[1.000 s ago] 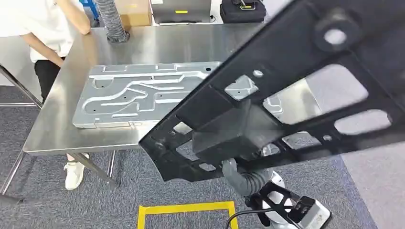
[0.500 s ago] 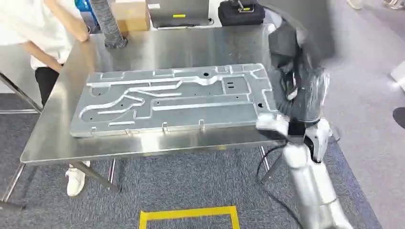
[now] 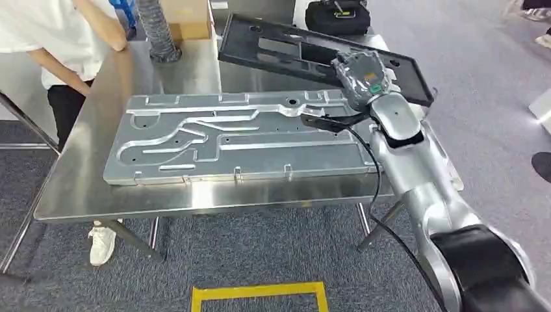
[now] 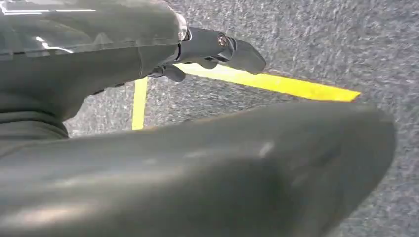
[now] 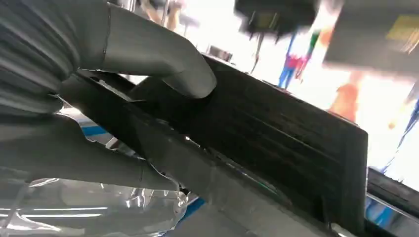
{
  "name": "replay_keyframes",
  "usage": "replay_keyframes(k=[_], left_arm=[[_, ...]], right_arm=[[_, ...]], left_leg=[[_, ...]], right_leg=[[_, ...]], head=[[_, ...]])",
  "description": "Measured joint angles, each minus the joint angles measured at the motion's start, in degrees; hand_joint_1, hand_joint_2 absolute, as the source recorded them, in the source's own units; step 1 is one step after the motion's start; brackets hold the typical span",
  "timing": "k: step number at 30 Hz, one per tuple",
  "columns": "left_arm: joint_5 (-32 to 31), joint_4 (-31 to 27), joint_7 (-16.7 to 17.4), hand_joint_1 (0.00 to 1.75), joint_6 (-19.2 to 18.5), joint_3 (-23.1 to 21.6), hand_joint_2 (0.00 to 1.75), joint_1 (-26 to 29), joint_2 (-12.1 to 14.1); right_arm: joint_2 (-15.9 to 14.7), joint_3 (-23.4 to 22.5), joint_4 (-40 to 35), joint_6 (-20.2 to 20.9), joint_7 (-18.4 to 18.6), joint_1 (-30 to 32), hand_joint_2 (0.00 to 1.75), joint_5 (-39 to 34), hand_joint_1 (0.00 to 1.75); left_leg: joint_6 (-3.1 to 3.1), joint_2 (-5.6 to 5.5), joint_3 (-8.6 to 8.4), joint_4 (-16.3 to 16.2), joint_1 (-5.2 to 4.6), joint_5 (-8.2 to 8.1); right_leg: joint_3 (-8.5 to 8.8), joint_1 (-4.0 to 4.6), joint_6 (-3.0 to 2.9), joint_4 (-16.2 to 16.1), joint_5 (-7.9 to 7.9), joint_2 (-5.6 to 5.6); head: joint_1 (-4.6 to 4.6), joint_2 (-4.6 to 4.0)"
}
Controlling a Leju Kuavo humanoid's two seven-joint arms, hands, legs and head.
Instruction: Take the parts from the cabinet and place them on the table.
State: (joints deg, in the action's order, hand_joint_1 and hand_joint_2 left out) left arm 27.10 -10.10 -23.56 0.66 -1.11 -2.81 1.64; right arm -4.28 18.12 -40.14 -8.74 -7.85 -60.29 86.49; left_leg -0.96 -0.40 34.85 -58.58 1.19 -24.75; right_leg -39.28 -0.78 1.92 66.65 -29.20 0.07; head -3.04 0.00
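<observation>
A long black plastic frame with several cut-outs hangs tilted over the far right part of the steel table. My right hand grips it near its right end, the silver arm reaching forward over the table's right edge. In the right wrist view the thumb lies across the black frame. A large silver pressed-metal plate lies flat in the middle of the table, just in front of the frame. My left hand hangs over the carpet with its fingers stretched out and nothing in it.
A person in a white shirt stands at the table's far left corner. A grey ribbed hose, a cardboard box and a black bag sit at the far edge. Yellow tape marks the carpet before the table.
The black frame has gone from close in front of my head to out over the table's far right side, carried by my right arm. The silver plate has stayed put.
</observation>
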Motion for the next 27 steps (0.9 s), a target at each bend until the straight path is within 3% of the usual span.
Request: replay_keyframes(k=[2,3,4,5,7,8,11,13,14,16,17,18,19,20,22,23,24,27], left_arm=[[-0.04,0.00,-0.22,0.00,-0.02,0.00,0.00,-0.06,0.04],[-0.04,0.00,-0.28,0.00,-0.04,0.00,0.00,-0.01,0.07],[-0.04,0.00,-0.28,0.00,-0.04,0.00,0.00,0.06,0.07],[-0.04,0.00,-0.31,0.00,-0.02,0.00,0.00,0.13,0.04],[-0.04,0.00,-0.48,0.00,0.11,0.00,0.00,0.11,0.04],[-0.04,0.02,-0.50,0.00,0.18,0.00,0.00,0.14,-0.07],[0.00,0.02,-0.63,0.00,0.31,0.11,0.00,0.20,0.09],[0.00,0.00,-0.79,0.00,0.15,0.20,0.00,0.26,0.24],[-0.04,0.00,-0.90,0.00,0.00,0.20,0.00,0.32,0.28],[-0.09,0.00,-1.38,0.00,-0.02,0.24,0.00,0.35,0.50],[-0.09,0.00,-1.62,0.00,-0.04,0.24,0.00,0.41,0.57],[-0.11,0.02,-1.77,0.00,-0.02,0.24,0.00,0.54,0.59],[-0.13,0.02,-1.79,0.00,-0.02,0.24,0.00,0.67,0.59],[-0.15,0.00,-1.81,0.00,-0.02,0.24,0.00,0.73,0.63],[-0.20,0.02,-1.86,0.00,-0.02,0.24,0.00,0.69,0.77],[-0.17,0.02,-1.88,0.00,-0.02,0.24,0.00,0.64,0.77],[-0.22,0.02,-2.01,0.00,0.00,0.24,0.00,0.68,0.77],[-0.81,0.02,-2.71,0.00,0.44,0.24,0.00,0.57,0.79]], right_arm=[[1.15,2.06,5.83,3.05,-1.11,-1.50,1.75,0.85,1.75],[1.59,3.01,8.17,3.65,-1.22,-1.60,1.75,1.20,1.75],[2.01,3.74,9.94,4.02,-1.26,-1.65,1.75,1.40,1.75],[2.47,4.37,11.50,4.54,-1.31,-1.88,1.75,1.69,1.75],[3.36,5.80,14.27,5.80,-1.29,-2.82,1.75,1.96,1.75],[3.82,6.34,15.29,6.05,-1.20,-3.20,1.75,1.97,1.75],[5.44,7.54,18.28,6.16,-1.24,-3.05,1.75,1.86,1.75],[6.08,8.02,19.33,6.14,-1.22,-2.83,1.75,1.70,1.75],[6.07,8.04,19.90,6.11,-1.05,-2.82,1.75,1.51,1.75],[6.12,8.04,21.04,5.87,-0.87,-2.36,1.75,1.00,1.75],[6.10,8.04,21.58,5.66,-0.81,-1.77,1.75,0.85,1.75],[6.05,8.04,22.02,5.46,-0.78,-1.06,1.75,0.76,1.75],[6.03,8.04,22.32,5.37,-0.78,-0.41,1.75,0.74,1.75],[5.99,8.06,22.65,5.31,-0.78,0.09,1.75,0.70,1.75],[5.99,8.06,23.18,5.15,-0.72,0.24,1.75,0.59,1.75],[5.94,8.06,23.37,5.07,-0.72,0.17,1.75,0.46,1.75],[5.85,8.06,23.53,5.02,-0.63,0.18,1.75,0.28,1.75],[5.00,7.99,23.98,2.70,-0.06,1.04,1.75,-0.86,1.75]], left_leg=[[-0.21,-0.14,-0.12,-0.01,-0.07,-0.14],[-0.25,-0.33,-0.27,-0.02,-0.08,-0.18],[-0.21,-0.55,-0.44,-0.05,-0.10,-0.30],[-0.16,-0.72,-0.61,-0.07,-0.14,-0.45],[0.07,-0.82,-1.02,-0.07,-0.37,-0.82],[0.38,-0.80,-0.92,-0.07,-0.70,-0.99],[1.29,-0.72,-1.02,0.38,-0.28,-1.05],[1.83,-0.46,-1.23,0.17,-0.40,-1.69],[1.98,-0.18,-0.50,-1.81,-0.46,-2.99],[2.31,-0.14,3.91,-10.92,-0.36,-7.11],[2.51,-0.12,6.07,-14.93,-0.33,-8.39],[2.66,-0.08,7.47,-17.10,-0.29,-8.47],[2.79,-0.05,7.50,-16.46,-0.18,-7.19],[2.90,-0.02,6.23,-13.14,0.00,-4.71],[3.07,0.10,1.57,-2.66,0.38,0.88],[2.96,-0.02,0.53,-1.12,0.23,-0.26],[2.18,-0.12,0.48,-0.42,0.06,-0.03],[1.22,-0.07,0.51,-0.51,-0.13,0.02]], right_leg=[[-4.44,0.01,0.13,8.95,-3.06,0.00],[-5.65,0.00,0.07,10.69,-2.83,0.00],[-5.24,0.01,-0.12,9.12,-1.14,0.00],[-3.56,0.05,-0.43,5.03,1.57,0.00],[1.08,0.37,-1.47,-5.68,6.87,0.02],[2.16,0.82,-1.81,-7.20,6.08,-0.03],[2.12,1.12,-2.11,-8.12,5.87,0.15],[3.21,0.30,-2.45,-9.55,6.26,0.00],[3.54,0.28,-2.79,-9.88,6.20,-0.03],[3.82,0.34,-3.08,-9.86,6.04,-0.09],[3.89,0.34,-3.09,-9.83,5.95,-0.11],[3.94,0.34,-3.09,-9.74,5.85,-0.10],[4.01,0.30,-3.00,-9.63,5.70,-0.05],[4.08,0.24,-2.83,-9.43,5.50,0.04],[4.10,0.07,-2.33,-8.60,4.87,0.28],[3.90,0.33,-1.96,-8.30,4.64,0.36],[3.59,0.53,-1.77,-7.92,4.58,0.51],[3.81,0.42,-0.89,-8.38,4.80,0.52]], head=[[0.00,0.00],[0.00,0.00],[0.00,0.00],[0.00,0.00],[0.00,0.00],[0.00,0.00],[0.00,0.00],[0.00,0.00],[0.00,0.00],[0.00,0.00],[0.00,0.00],[0.00,0.00],[0.00,0.00],[0.00,0.00],[0.00,0.00],[0.00,0.00],[0.02,0.00],[0.00,0.00]])
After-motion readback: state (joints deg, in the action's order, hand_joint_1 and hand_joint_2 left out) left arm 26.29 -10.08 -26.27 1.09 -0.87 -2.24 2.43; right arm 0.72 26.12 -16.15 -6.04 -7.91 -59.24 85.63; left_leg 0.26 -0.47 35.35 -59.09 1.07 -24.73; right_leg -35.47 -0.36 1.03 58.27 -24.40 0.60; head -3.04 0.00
